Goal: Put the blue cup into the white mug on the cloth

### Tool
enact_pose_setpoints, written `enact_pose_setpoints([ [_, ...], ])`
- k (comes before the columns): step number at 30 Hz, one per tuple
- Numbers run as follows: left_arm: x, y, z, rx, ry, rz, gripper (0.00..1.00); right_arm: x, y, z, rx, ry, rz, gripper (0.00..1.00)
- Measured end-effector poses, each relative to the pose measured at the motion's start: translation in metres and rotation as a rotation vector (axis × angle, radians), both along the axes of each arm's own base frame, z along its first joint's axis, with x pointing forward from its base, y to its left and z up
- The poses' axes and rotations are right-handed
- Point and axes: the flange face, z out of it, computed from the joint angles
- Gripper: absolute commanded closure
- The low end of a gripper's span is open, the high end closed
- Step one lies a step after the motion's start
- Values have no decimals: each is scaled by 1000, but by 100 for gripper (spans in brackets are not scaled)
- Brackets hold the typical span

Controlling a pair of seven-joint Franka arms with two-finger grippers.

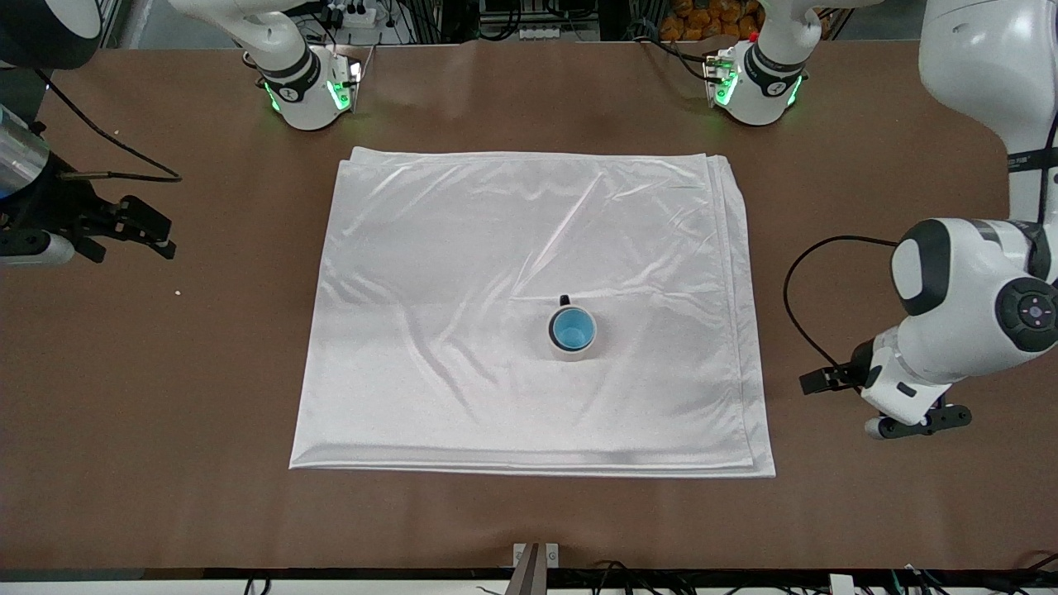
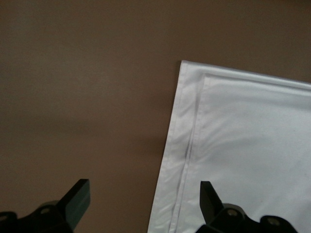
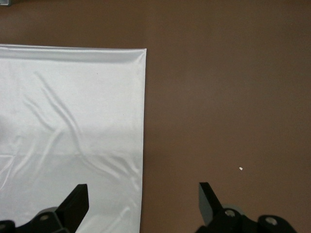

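The cloth [image 1: 496, 248] lies flat in the middle of the table, white and shiny, with light wrinkles. On it stands the white mug [image 1: 570, 354], its small dark handle pointing toward the robots' bases. The blue cup [image 1: 572, 329] sits upright inside the mug, showing its bright blue inside. My left gripper [image 1: 888, 405] hangs open off the cloth at the left arm's end of the table. In the left wrist view the left gripper [image 2: 143, 187] is empty over a corner of the cloth [image 2: 252, 145]. My right gripper [image 1: 153, 231] is open over bare table at the right arm's end. In the right wrist view the right gripper [image 3: 143, 189] is empty over the edge of the cloth [image 3: 73, 121].
A white crumb [image 1: 178, 292] lies on the brown table near the right gripper, the same crumb [image 3: 240, 169] showing in the right wrist view. A black cable [image 1: 793, 281] loops beside the left arm. Both arm bases stand along the table edge farthest from the front camera. A metal bracket [image 1: 536, 562] sits at the nearest edge.
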Motion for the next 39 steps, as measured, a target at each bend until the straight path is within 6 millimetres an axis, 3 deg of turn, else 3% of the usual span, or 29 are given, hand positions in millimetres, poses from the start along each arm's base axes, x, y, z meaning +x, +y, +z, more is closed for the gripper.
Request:
enact_pose_setpoints([
  [7,-6,52,21,5,7,-65,0,-2,-4,11,0,1,-6,0],
  [12,-13,66,30,4,28,-88,0,-2,-4,11,0,3,-6,0],
  [18,-31,66,48,5,32,-96,0,-2,-2,10,-1,9,-2,0],
  [25,-69,62,91,11,6,-99,0,-3,3,8,-7,23,11,0],
  [31,-104,42,131,15,-21,-130,0,-5,11,7,-20,32,29,0],
  [39,-127,17,161,19,-56,-171,0,-5,14,7,-29,35,38,0],
])
